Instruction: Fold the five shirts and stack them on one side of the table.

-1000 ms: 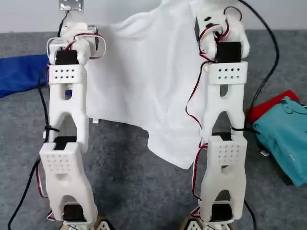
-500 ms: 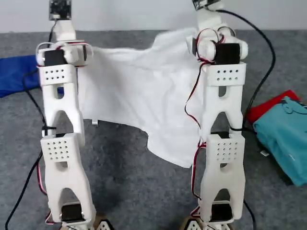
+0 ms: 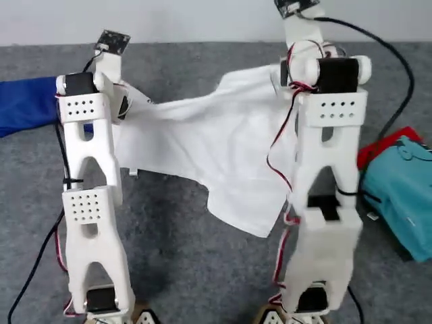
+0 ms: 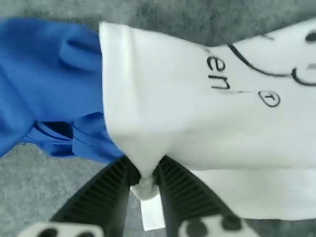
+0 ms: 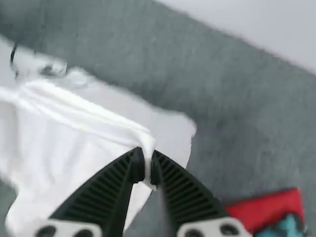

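Since your left fingers [image 4: 106,192] and right fingers [image 5: 180,192] both pinch the white shirt [image 3: 202,142] along its 12 o'clock edge, it stretches 9-to-3 between them, rest lying toward 6.

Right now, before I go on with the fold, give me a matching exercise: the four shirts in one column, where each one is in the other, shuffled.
1. white shirt
2. blue shirt
3. teal shirt
4. red shirt

A. on the robot's right, partly covered by another shirt
B. pinched by left gripper and right gripper
C. far out on the robot's left
D. on the robot's right, on top

Pairs: 1-B, 2-C, 3-D, 4-A
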`<state>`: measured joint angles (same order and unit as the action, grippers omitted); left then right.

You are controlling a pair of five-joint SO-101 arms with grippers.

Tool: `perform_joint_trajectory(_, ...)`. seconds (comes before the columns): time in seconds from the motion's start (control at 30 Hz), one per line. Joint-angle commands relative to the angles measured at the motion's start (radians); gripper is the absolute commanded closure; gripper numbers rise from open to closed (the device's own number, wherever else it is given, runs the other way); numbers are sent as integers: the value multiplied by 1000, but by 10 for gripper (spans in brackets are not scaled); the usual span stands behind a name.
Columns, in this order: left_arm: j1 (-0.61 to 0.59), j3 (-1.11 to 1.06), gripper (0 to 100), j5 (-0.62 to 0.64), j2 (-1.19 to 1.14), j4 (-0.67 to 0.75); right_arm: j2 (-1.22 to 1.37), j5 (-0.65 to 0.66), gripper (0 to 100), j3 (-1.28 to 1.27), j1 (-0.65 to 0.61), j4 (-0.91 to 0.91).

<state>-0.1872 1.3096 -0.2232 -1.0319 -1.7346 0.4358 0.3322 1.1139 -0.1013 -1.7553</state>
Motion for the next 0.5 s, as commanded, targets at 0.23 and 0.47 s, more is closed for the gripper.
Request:
perform_joint_trajectory(0.23,5,7,986,-14,18,-25,-524,46,991,-970,4,58)
perform_joint_trajectory(0.47,5,-335,986,-17,175,-23,-700,49,991,-1277,5,120)
